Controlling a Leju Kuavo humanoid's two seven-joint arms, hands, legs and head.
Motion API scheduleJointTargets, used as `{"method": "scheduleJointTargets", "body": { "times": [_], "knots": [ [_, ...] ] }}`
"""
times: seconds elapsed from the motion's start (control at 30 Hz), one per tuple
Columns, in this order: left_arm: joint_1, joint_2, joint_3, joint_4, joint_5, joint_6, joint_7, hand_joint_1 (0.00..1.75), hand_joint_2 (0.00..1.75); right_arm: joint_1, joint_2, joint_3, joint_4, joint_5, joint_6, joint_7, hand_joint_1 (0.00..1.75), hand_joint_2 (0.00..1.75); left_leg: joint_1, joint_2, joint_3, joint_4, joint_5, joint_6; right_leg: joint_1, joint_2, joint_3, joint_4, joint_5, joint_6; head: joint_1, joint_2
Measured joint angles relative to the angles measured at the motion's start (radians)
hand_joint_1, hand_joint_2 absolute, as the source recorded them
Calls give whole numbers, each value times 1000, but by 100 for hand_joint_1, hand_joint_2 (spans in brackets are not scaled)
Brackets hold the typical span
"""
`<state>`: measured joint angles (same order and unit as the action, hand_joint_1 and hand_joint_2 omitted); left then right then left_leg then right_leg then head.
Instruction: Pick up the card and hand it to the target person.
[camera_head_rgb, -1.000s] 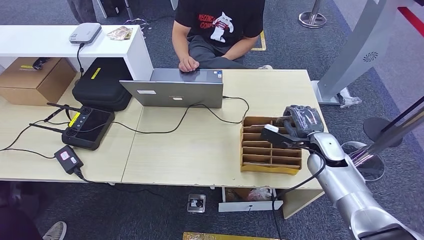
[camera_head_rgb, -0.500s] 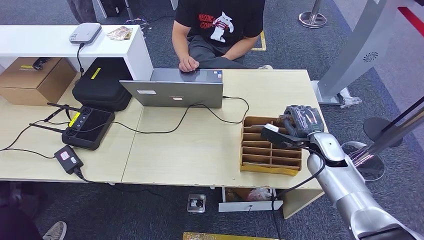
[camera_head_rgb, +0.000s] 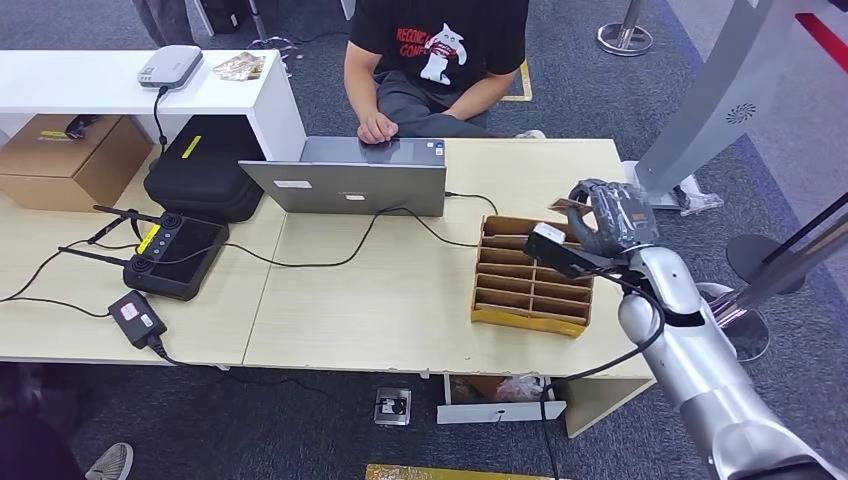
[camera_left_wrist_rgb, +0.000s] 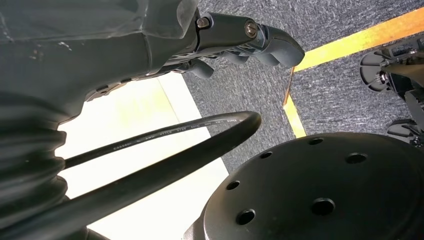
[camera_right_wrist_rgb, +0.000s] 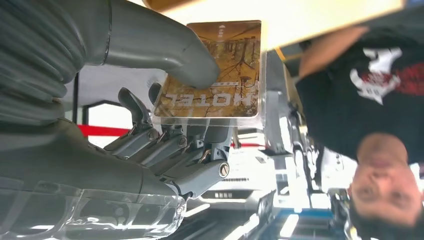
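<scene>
Over the far right corner of the wooden surface (camera_head_rgb: 400, 290), the right robot hand (camera_head_rgb: 610, 215) was raised just above the back edge of the cardboard card organizer (camera_head_rgb: 528, 285), and it was holding the hotel key card (camera_right_wrist_rgb: 215, 72). In the right wrist view the grip was plain: the thick grey thumb (camera_right_wrist_rgb: 165, 50) pressed on the printed face of the card, the darker fingers (camera_right_wrist_rgb: 170, 145) were tucked behind it, and most of the card stuck out past the thumb. From the head view only a small tan corner of it poked out of the fist on the side toward the person (camera_head_rgb: 440, 60) in the black t-shirt, who sat across the surface behind an open laptop (camera_head_rgb: 350, 180) with one hand on it.

The left robot hand (camera_left_wrist_rgb: 165, 40) was off by the surface's edge above grey carpet with a yellow floor stripe (camera_left_wrist_rgb: 350, 42); its fingers looked curled in with nothing in them.

A black remote controller (camera_head_rgb: 175, 255) sat on the left part of the surface.
</scene>
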<state>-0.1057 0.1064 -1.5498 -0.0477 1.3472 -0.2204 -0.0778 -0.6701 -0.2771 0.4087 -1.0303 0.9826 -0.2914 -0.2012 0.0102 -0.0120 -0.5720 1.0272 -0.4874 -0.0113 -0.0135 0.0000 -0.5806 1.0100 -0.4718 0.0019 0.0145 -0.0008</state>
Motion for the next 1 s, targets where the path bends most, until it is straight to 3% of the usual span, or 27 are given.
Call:
{"method": "scheduleJointTargets", "body": {
  "times": [0.27, 0.53, 1.0],
  "knots": [
    [0, 0, 0, 0, -7, 2, 0, 0, 175, 24, -15, -22, -114, -22, 3, 0, 156, 175, 0, 0, 0, 0, 0, 0, 0, 0, 0, 0, 0, 0, 0, 0],
    [-1, 0, 0, 0, -11, 2, 0, 0, 175, 30, -8, -29, -128, -44, 7, -14, 167, 175, 0, 0, 0, 0, 0, 0, 0, 0, 0, 0, 0, 0, 0, 0],
    [-3, -1, 0, 0, -12, 3, 2, 0, 175, -158, 125, -33, 125, -106, 12, -63, 162, 175, 0, 0, 0, 0, 1, -1, 0, 1, 0, 1, 1, -1, 0, 0]
  ]
}}
